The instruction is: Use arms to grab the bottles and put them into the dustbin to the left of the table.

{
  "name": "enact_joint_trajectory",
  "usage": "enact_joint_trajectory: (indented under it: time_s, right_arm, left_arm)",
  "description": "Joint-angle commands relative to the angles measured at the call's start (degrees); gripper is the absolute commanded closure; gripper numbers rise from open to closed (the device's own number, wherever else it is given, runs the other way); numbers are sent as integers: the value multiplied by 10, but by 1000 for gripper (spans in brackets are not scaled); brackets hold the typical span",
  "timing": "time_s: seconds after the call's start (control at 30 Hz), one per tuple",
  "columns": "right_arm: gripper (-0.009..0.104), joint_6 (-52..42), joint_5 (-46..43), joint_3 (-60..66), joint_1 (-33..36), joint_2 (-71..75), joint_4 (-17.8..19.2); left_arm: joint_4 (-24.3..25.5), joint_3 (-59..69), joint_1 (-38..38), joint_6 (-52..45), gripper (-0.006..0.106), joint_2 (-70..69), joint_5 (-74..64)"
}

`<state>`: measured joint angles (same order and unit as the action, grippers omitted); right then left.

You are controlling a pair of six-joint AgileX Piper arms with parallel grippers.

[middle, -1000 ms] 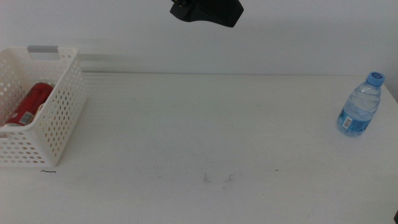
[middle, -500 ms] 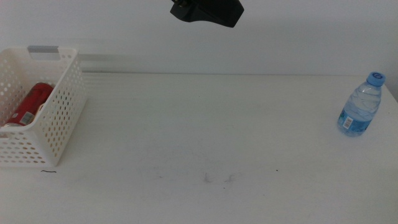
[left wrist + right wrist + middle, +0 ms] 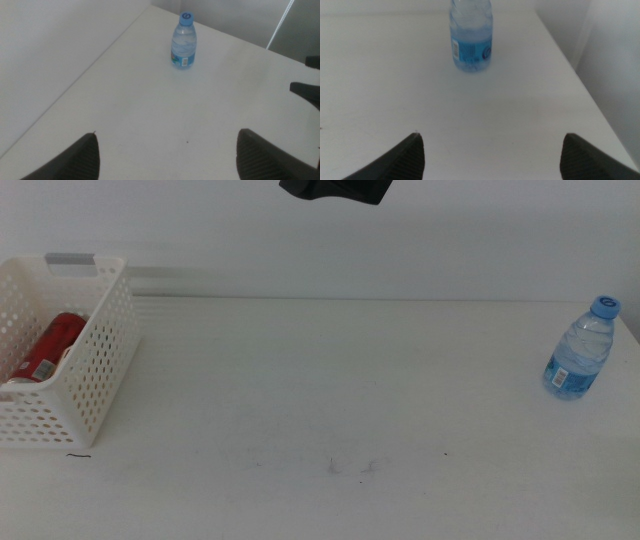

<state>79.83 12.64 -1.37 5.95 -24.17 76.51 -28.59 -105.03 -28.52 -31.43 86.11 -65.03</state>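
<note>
A clear water bottle (image 3: 578,350) with a blue cap and label stands upright near the table's far right edge. In the right wrist view this bottle (image 3: 471,37) is close ahead of my right gripper (image 3: 492,136), whose jaws are wide open and hold nothing. The left wrist view shows the bottle (image 3: 183,42) far off across the tabletop, beyond my open, empty left gripper (image 3: 166,135). At the table's left stands the white perforated dustbin (image 3: 100,370), and a red can (image 3: 45,348) lies inside it.
The white table (image 3: 330,390) stretches between dustbin and bottle, with faint scuffs near the front. A dark arm part (image 3: 335,188) hangs at the top edge of the middle view. Another dark shape (image 3: 307,92) shows at one side of the left wrist view.
The dark arm part at the top of the middle view has risen, so less of it shows. Bottle, dustbin and can have not moved.
</note>
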Motion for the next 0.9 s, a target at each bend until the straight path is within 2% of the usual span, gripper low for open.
enact_joint_trajectory:
  time_s: [0.0,0.07,0.1,0.17,0.43,0.6,0.63,0.7,0.77,0.87]
  right_arm:
    - [10,155,-4,-11,-3,-48,145]
    - [10,265,-3,-27,-3,-81,219]
    - [10,311,-4,-33,-3,-91,234]
    - [10,352,-3,-44,-3,-110,234]
    - [10,364,-2,-52,-3,-117,234]
    - [10,340,-4,-71,-3,-117,234]
    - [10,302,-3,-77,-3,-117,217]
    - [10,153,-2,-89,-3,-128,87]
    - [10,-53,-9,-99,-3,-150,-67]
    - [10,-311,-51,-109,-3,-199,-262]
  left_arm:
    - [5,-2,-1,-1,7,-2,19]
    - [7,-2,-1,-1,7,-2,30]
    - [7,-2,-1,-1,7,-2,35]
    - [7,-2,-1,-1,7,-2,41]
    - [7,-2,-1,-1,7,-2,45]
    - [7,-2,-1,-1,7,-2,48]
    - [7,-2,-1,-1,7,-2,49]
    - [7,-2,-1,-1,7,-2,61]
    - [7,-2,-1,-1,7,-2,71]
    - [7,-2,-1,-1,7,-2,90]
